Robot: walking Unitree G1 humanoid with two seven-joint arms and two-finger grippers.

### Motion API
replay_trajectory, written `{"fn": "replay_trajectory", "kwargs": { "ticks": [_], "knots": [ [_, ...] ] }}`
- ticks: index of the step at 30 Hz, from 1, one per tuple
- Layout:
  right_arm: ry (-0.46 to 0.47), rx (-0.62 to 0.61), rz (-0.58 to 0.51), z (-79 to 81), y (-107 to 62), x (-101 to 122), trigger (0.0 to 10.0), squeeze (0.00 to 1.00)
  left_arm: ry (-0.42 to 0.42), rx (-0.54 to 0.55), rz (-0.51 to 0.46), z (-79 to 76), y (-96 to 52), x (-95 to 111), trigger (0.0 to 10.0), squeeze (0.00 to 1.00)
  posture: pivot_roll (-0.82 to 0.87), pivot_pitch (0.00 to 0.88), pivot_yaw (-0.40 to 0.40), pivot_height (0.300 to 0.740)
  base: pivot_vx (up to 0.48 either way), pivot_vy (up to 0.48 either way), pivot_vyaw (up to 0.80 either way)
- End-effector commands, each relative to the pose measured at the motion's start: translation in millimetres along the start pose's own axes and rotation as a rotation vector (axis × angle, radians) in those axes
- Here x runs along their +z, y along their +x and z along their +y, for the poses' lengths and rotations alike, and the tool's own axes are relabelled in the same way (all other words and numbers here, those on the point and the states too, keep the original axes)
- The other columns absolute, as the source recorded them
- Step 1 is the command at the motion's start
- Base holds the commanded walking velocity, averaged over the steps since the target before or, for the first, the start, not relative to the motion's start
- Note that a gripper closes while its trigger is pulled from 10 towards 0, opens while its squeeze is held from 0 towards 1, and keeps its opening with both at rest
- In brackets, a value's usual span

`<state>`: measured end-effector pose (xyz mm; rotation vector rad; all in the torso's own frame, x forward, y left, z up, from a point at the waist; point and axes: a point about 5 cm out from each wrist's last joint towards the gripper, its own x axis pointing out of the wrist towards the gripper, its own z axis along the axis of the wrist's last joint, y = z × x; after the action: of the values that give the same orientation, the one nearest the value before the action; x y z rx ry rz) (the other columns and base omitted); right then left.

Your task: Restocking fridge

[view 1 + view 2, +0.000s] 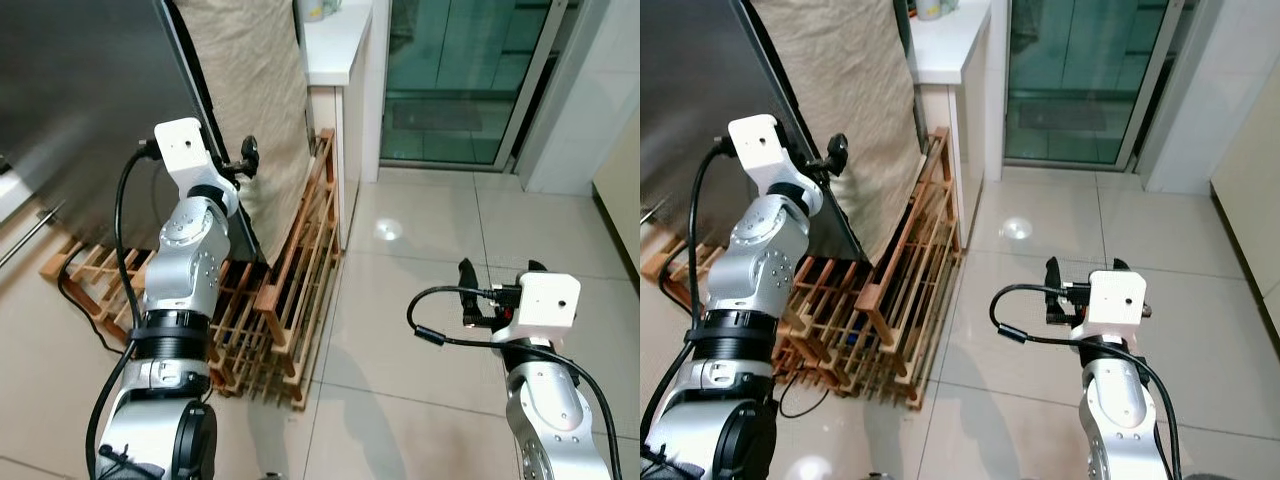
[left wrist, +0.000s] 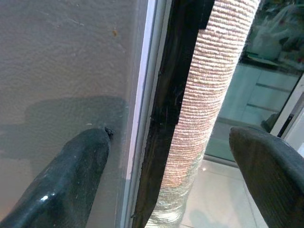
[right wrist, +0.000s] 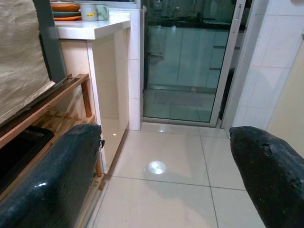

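The steel fridge door [image 1: 80, 100] fills the upper left, its black edge [image 2: 166, 118] running down the left wrist view. My left gripper [image 1: 238, 168] is open and straddles that edge at about chest height. One fingertip [image 2: 71, 180] lies against the grey door face, and the other [image 2: 270, 166] is out past the woven beige cloth [image 1: 255, 80] that covers the fridge's side. My right gripper [image 1: 498, 272] hangs open over the tiled floor at the lower right, holding nothing.
A slatted wooden rack [image 1: 300, 270] stands under the fridge. Behind stand a white counter [image 1: 335, 40] with dishes and a glass sliding door [image 1: 450, 80]. Glossy floor tiles [image 1: 420, 250] spread to the right. A black cable [image 1: 80, 300] trails by the rack.
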<state>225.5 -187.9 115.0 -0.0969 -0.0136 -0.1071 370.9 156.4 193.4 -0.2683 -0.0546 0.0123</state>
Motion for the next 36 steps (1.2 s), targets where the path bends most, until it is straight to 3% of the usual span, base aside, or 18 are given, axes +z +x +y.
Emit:
{"fn": "replay_trajectory", "kwargs": {
  "ticks": [1, 20, 28, 32, 36],
  "knots": [
    [-0.004, -0.009, 0.004, -1.1, -1.6, 0, 10.0, 0.0, -0.007, -0.037, -0.021, -6.6, 2.9, 9, 10.0, 0.0, -0.15, 0.0, 0.113, 0.74, 0.0, 0.0, 0.0],
    [-0.019, -0.003, 0.013, -3.5, 2.3, -3, 10.0, 0.0, -0.012, -0.079, 0.013, -16.4, -13.2, -4, 10.0, 0.0, -0.14, 0.0, 0.098, 0.74, 0.0, 0.0, 0.0],
    [-0.018, 0.005, 0.014, -0.7, 3.7, -4, 10.0, 0.0, 0.005, -0.058, 0.014, -15.6, -7.7, -7, 10.0, 0.0, -0.14, 0.0, 0.093, 0.74, 0.0, 0.0, 0.0],
    [-0.02, 0.006, 0.014, -1.1, 4.2, -4, 10.0, 0.0, -0.006, -0.055, 0.018, -24.3, -0.1, -8, 10.0, 0.0, -0.14, 0.0, 0.095, 0.74, 0.0, 0.0, 0.0],
    [-0.022, 0.003, 0.014, -1.1, 3.4, -4, 10.0, 0.0, -0.075, 0.022, 0.05, -15.9, 4.6, -11, 10.0, 0.0, -0.15, 0.0, 0.101, 0.74, 0.0, 0.0, 0.0]
  ]
}}
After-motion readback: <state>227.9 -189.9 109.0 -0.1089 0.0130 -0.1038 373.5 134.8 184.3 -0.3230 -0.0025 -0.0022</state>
